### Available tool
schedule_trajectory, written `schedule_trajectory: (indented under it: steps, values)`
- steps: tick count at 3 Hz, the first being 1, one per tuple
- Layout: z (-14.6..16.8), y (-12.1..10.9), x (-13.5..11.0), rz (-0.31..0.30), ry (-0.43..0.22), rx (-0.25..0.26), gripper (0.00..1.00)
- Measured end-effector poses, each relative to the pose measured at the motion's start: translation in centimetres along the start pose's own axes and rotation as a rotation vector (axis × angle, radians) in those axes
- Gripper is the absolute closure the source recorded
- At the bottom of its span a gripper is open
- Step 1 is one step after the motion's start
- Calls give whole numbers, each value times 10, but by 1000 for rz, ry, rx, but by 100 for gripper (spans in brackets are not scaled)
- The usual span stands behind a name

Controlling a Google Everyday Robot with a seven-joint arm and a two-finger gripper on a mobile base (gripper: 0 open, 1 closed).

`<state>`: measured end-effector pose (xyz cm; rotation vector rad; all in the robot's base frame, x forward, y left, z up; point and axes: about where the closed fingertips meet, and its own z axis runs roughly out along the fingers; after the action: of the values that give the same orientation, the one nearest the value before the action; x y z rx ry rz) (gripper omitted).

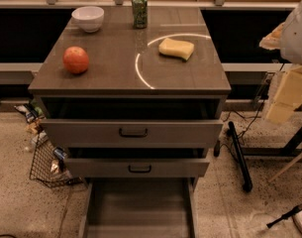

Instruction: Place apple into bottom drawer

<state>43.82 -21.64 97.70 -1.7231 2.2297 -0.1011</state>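
Note:
The apple, red-orange with a paler patch, sits on the left side of the cabinet top. The bottom drawer is pulled far out at the foot of the cabinet, and its flat floor holds nothing. My gripper shows as pale blocks under the white arm at the right edge of the view. It is off to the right of the cabinet, far from the apple, and holds nothing that I can see.
A white bowl, a green can and a yellow sponge also stand on the top. The two upper drawers are slightly open. A wire basket is on the floor at the left; a black bar and cables lie at the right.

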Motion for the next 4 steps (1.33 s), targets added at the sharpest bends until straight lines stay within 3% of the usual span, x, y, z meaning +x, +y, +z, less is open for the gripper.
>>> schedule_trajectory:
  steps: [1,2,3,4]
  values:
    - [0,0,0,0,0,0,0]
    - [6,-11,-32,67,-145,22,0]
    - [11,-24,-97,115,-372,29,0]
    - [21,-32,-189,101,-661,20,0]
